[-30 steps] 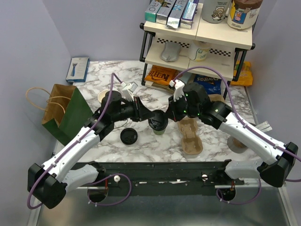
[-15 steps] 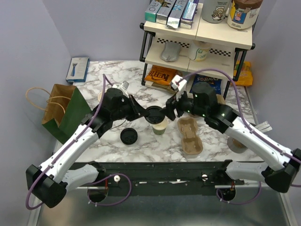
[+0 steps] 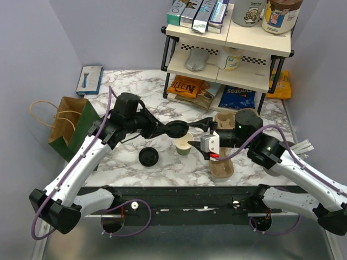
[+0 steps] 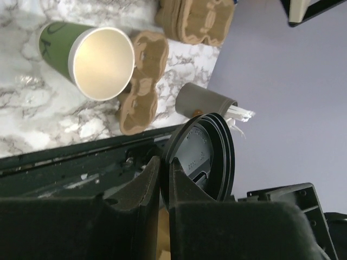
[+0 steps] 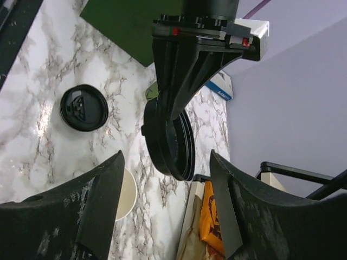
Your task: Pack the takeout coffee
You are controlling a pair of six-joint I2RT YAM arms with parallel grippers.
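Black lid (image 3: 177, 129) sits clenched edgewise in our left pincer (image 3: 164, 130); our right pincer (image 3: 198, 135) hangs released. We should level it over the cup (image 3: 184, 146), then press evenly.

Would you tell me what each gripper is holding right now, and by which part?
The left gripper pinches a lid by its rim, edge-on between the fingers. The right gripper is open and holds nothing.

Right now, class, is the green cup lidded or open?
Open: the cup's cream inside shows bare, and a black lid is held in the air, apart from it.
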